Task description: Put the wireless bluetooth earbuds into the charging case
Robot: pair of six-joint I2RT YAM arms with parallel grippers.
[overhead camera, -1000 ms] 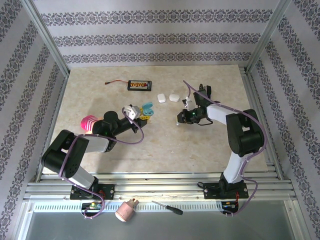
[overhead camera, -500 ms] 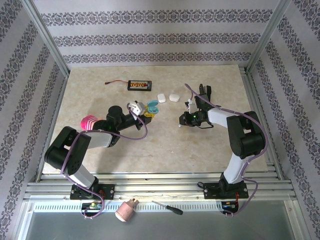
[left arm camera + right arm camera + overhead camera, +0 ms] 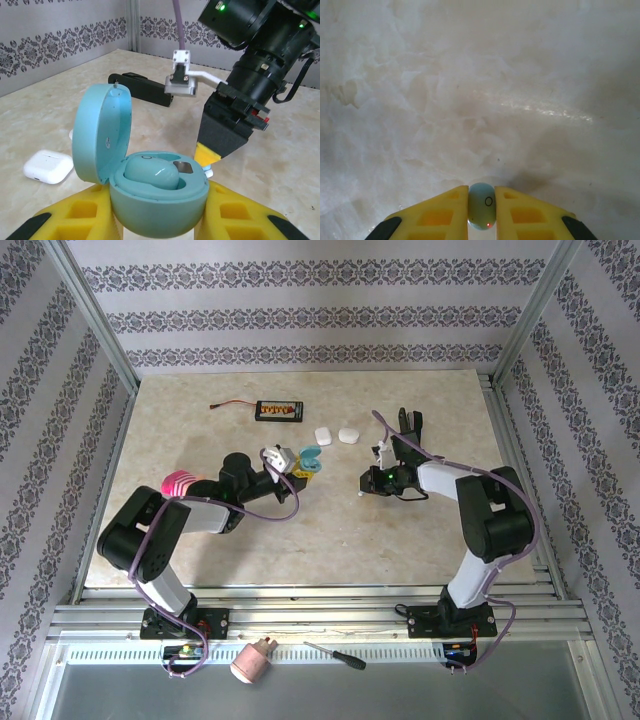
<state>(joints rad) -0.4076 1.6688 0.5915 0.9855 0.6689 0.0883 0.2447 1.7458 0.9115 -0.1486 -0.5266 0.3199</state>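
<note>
Two tools are each gripping something over the middle of the bench (image 3: 330, 540). Your left tool (image 3: 159, 214) is closing its yellow fingers (image 3: 75, 220) on the lower half of the teal charging case (image 3: 157, 202), pinching it from both sides. The case is standing upright with its lid (image 3: 100, 132) hinged open and leaning to the left in the left wrist view. One seated earbud (image 3: 150, 174), pale blue, is already lying in the left well of the case, and the well beside it is showing a small grey square. Your right tool (image 3: 481, 197) is clamping nearly shut on the second earbud (image 3: 481, 206), a tiny pale blue piece that is sitting between the two yellow fingertips with bare bench below it. In the left wrist view that right tool is pointing down with its yellow tip just beyond the right rim of the case, near it but not touching. From above, the two tools are facing each other with a gap between them, yours on the left holding the case and yours on the right holding the earbud. One white case (image 3: 324, 436) is lying just beside the other white case (image 3: 348, 434) farther back on the bench, apart from both tools, and a black board (image 3: 278, 412) with orange connectors is lying to their left.
</note>
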